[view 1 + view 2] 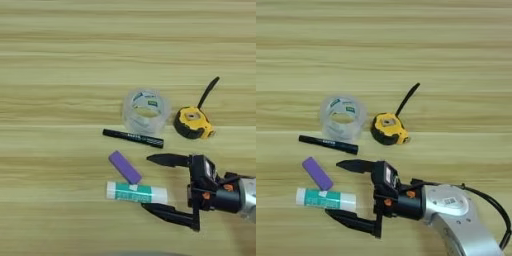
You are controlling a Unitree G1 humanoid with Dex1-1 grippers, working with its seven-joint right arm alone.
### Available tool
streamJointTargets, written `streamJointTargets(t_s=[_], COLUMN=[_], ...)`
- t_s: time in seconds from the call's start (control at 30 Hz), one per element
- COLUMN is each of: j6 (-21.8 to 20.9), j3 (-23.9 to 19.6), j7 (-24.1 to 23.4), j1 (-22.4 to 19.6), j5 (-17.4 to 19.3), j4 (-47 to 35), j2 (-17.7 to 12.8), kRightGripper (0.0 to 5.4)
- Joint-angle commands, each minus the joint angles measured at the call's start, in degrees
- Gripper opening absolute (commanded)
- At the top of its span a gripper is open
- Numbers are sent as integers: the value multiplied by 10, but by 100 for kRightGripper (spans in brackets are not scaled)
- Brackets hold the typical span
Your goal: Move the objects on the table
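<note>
Your right tool (338, 190) is spread wide, its two black fingers reaching past the right end of the white-green glue stick (136, 192) without touching it. On the table (60, 60), the purple eraser (125, 167) lies just above the stick, the black marker (133, 138) beyond, then the clear tape roll (145, 111) and yellow tape measure (193, 122).

I see a light-brown surface (60, 50) with horizontal grain stripes, a clear tape roll (145, 111), yellow tape measure (192, 122), black marker (133, 138), purple eraser (125, 167), white-green glue stick (136, 192) and black gripper (344, 190).
</note>
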Motion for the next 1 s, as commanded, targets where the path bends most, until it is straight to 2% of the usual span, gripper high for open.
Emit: streamJointTargets(t_s=[0.03,0.27,0.6,0.87,1.0], j6=[-1,7,30,32,35], j3=[-20,-28,-70,-85,-68], j7=[-11,-19,-102,-147,-157], j1=[-20,-24,-74,-98,-91], j5=[5,14,25,5,-18], j4=[-24,-28,-6,13,6], j2=[-10,0,61,88,86], kRightGripper=[536,536,536,536,536])
